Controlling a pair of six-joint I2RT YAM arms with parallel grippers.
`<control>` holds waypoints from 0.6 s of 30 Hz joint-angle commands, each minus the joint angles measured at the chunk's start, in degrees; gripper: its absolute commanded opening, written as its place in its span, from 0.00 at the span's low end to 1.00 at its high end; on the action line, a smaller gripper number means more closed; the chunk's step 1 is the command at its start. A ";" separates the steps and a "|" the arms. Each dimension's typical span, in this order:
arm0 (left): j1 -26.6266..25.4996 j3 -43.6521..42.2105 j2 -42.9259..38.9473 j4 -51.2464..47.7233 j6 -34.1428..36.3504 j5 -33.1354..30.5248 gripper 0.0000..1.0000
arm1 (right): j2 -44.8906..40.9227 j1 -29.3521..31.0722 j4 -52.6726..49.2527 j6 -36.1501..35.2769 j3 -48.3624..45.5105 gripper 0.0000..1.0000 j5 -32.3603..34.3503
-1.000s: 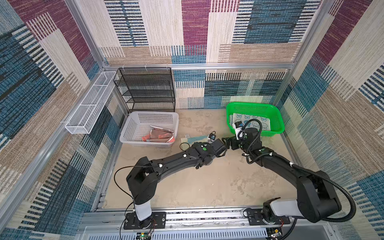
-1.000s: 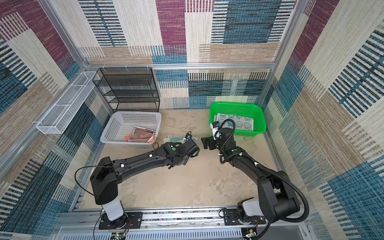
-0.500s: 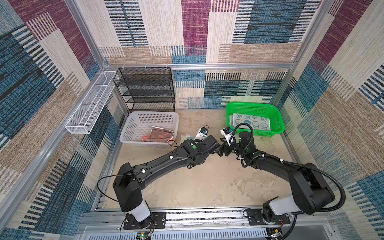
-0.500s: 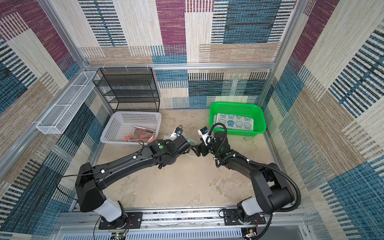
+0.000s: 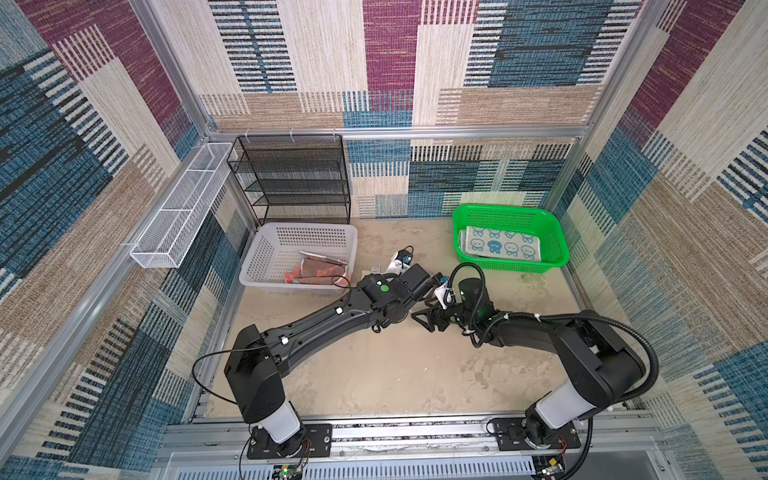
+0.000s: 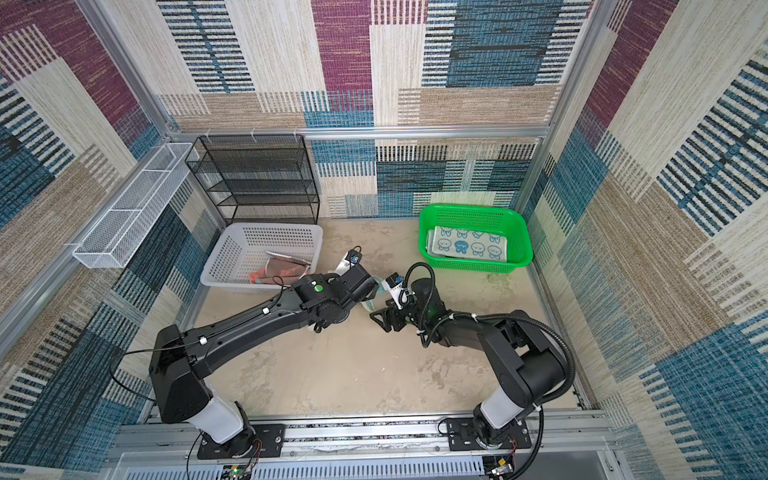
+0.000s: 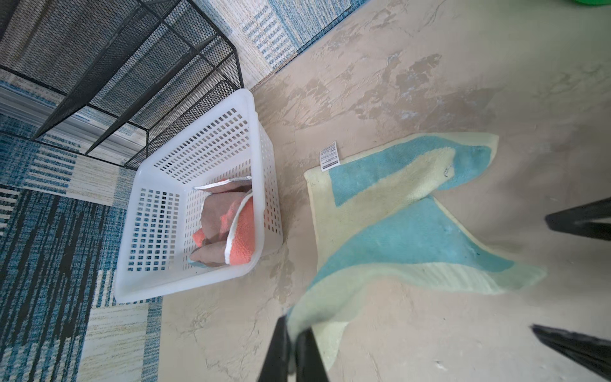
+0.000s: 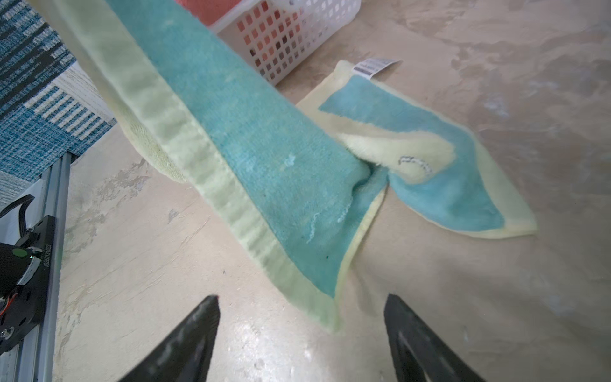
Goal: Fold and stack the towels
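A teal towel (image 7: 413, 231) with a cream edge lies crumpled on the floor beside the white basket; a sliver of it shows in a top view (image 6: 367, 305). My left gripper (image 7: 294, 325) is shut on one cream corner and holds it raised. My right gripper (image 8: 301, 297) is open low over the floor, and a hanging corner of that towel (image 8: 251, 165) dips between its fingertips without touching them. In both top views the right gripper (image 5: 424, 318) (image 6: 380, 318) sits just right of the left wrist. A folded white towel with blue rabbit faces (image 5: 500, 246) (image 6: 467, 243) lies in the green basket.
The white basket (image 5: 266, 253) (image 7: 251, 109) at back left holds crumpled orange and brown towels (image 5: 316, 272) (image 7: 241, 228). The green basket (image 5: 557, 232) stands at back right. A black mesh shelf (image 5: 299, 178) and a white wire tray (image 5: 178, 208) are along the back and left walls.
Both wrists have moved left, the right one also toward the front. The right gripper has swung down beside the left one and its jaws have narrowed a little. The left stays shut.
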 commanded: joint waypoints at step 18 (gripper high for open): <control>2.74 0.99 -1.29 0.40 2.34 2.89 0.00 | 8.91 1.44 4.07 3.11 7.94 0.00 6.01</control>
